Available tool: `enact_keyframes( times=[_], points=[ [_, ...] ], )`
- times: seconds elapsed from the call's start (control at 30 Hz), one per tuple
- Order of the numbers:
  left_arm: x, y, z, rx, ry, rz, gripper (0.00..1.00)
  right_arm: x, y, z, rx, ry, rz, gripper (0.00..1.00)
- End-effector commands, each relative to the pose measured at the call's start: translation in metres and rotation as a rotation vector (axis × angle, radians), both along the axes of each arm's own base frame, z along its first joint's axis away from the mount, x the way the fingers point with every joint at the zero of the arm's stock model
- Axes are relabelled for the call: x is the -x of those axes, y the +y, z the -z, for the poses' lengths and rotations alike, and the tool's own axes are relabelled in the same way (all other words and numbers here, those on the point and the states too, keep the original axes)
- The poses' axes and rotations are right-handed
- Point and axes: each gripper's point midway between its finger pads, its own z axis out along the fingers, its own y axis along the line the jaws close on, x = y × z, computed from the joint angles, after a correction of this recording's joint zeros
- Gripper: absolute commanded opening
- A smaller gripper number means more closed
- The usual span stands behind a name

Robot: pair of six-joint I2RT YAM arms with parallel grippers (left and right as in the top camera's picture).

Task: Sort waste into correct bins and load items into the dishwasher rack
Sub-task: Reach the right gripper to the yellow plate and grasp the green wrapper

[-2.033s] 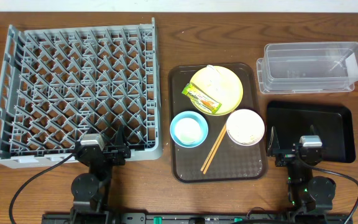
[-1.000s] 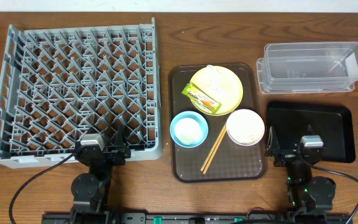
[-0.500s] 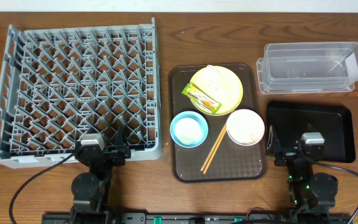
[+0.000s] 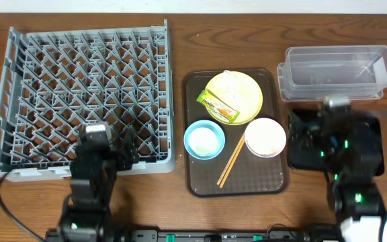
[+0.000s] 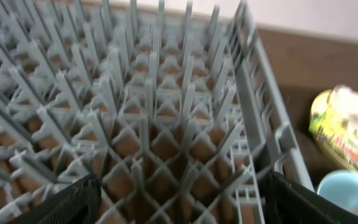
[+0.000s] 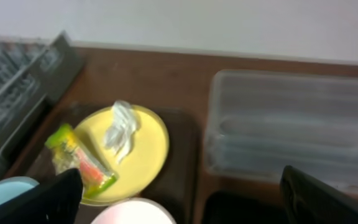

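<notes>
The grey dishwasher rack [image 4: 79,94] fills the left side. The yellow plate [image 4: 240,91] holds the green-yellow-orange wrapper [image 4: 217,107] and the white scrap [image 4: 232,82]. The light blue bowl [image 4: 203,140], white bowl [image 4: 265,136] and chopsticks [image 4: 230,161] lie in front of it. The cup and rice are not clearly visible. My left gripper [image 4: 125,144] is open and empty over the rack's front edge [image 5: 135,112]. My right gripper [image 4: 309,134] is open and empty over the black tray [image 4: 368,144], facing the plate [image 6: 145,155] and clear tub [image 6: 291,124].
The plate, bowls and chopsticks sit on a brown serving tray [image 4: 200,181] between the rack and the bins. The clear tub [image 4: 334,72] stands at the back right, behind the black tray. Cables trail from both arms at the front edge.
Both arms have lifted and moved away from the table's front edge: the left now over the rack's front, the right over the black tray. The objects have not moved.
</notes>
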Motion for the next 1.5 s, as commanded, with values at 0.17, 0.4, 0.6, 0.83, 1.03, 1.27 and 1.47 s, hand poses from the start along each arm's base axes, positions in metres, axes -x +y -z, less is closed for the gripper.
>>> enact_keyframes(
  times=[0.17,0.4,0.6,0.83,1.03,1.27,1.47],
  points=[
    [-0.012,0.001,-0.022,-0.017,0.236,-0.01,0.86,-0.025,0.055,0.0,0.075,0.251,-0.31,0.99],
    [-0.014,0.001,-0.018,-0.021,0.291,-0.01,0.86,-0.041,0.063,0.0,0.095,0.285,-0.331,0.99],
    [-0.014,0.001,-0.018,-0.021,0.291,-0.011,0.86,-0.059,0.081,-0.021,0.03,0.175,-0.362,0.96],
    [-0.014,0.001,-0.018,-0.019,0.292,-0.012,0.86,-0.061,0.135,0.008,0.176,0.139,-0.581,0.84],
    [-0.014,0.001,-0.018,-0.019,0.292,-0.012,0.86,-0.068,0.179,0.065,0.21,0.202,-0.696,0.64],
    [-0.014,0.001,-0.014,-0.019,0.307,-0.012,0.86,-0.081,0.2,0.106,0.209,0.221,-0.727,0.64],
    [-0.016,0.001,-0.007,-0.021,0.33,-0.012,0.86,-0.083,0.212,0.142,0.214,0.26,-0.753,0.62]
  ],
)
